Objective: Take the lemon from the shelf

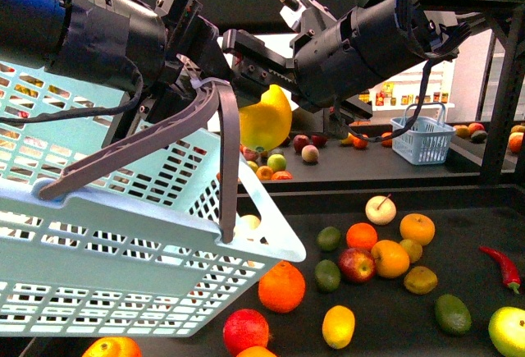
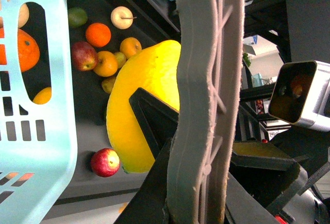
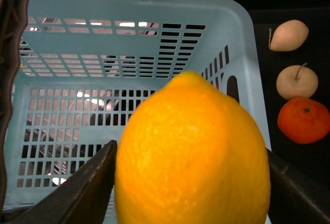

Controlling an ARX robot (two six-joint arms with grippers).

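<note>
The bright yellow lemon [image 1: 269, 121] hangs in the air above the shelf's lower black tray [image 1: 467, 213], just beyond the rim of a light blue basket [image 1: 123, 234]. My right gripper [image 1: 256, 86] is shut on it; in the right wrist view the lemon [image 3: 193, 152] fills the space between the dark fingers [image 3: 87, 183], with the basket's inside [image 3: 129, 38] behind it. My left gripper [image 1: 193, 86] is shut on the grey basket handle [image 1: 139, 139] and holds the basket tilted. In the left wrist view the handle [image 2: 206, 80] stands in front of the lemon [image 2: 147, 95].
Loose fruit lies on the lower tray: oranges [image 1: 281, 286], a red apple [image 1: 356, 264], green fruit [image 1: 452, 313] and a red chili [image 1: 502, 267]. The upper tray [image 1: 369, 167] carries more fruit and a small blue basket [image 1: 422, 139]. A black frame post [image 1: 502, 111] stands at the right.
</note>
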